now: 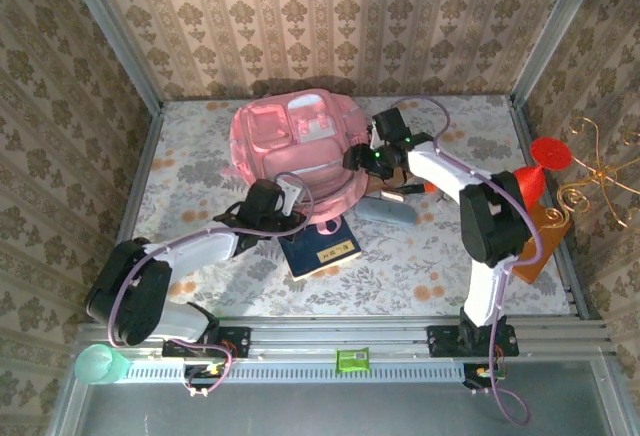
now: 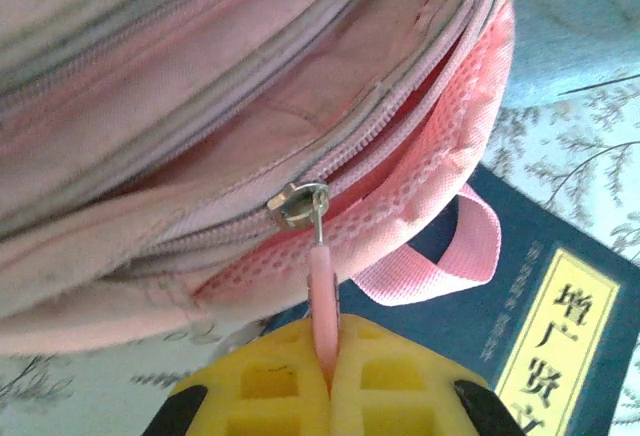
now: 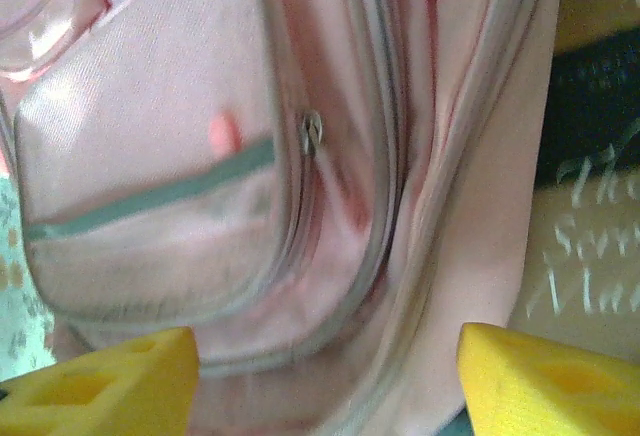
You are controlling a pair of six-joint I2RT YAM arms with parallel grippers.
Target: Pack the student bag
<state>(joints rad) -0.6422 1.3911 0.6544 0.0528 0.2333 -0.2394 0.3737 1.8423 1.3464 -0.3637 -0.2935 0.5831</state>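
Observation:
The pink student bag [image 1: 290,151] lies at the middle back of the table, its front pockets facing up. My left gripper [image 1: 283,199] sits at its near edge, shut on the pink zipper pull [image 2: 323,296]. That pull hangs from a metal slider [image 2: 297,203] on the main zipper, which gapes open. A dark blue book [image 1: 320,249] lies partly under the bag's near edge, the pink top loop [image 2: 455,261] resting over it. My right gripper [image 1: 362,156] is at the bag's right side, open, its yellow fingertips [image 3: 110,381] spread over the pink fabric [image 3: 330,256].
A light blue pouch [image 1: 385,209] lies right of the bag, with an orange-tipped object [image 1: 428,187] beside it. A red cone [image 1: 535,181] and an orange book [image 1: 540,241] stand at the right edge. A green cup [image 1: 97,364] sits at the near left corner.

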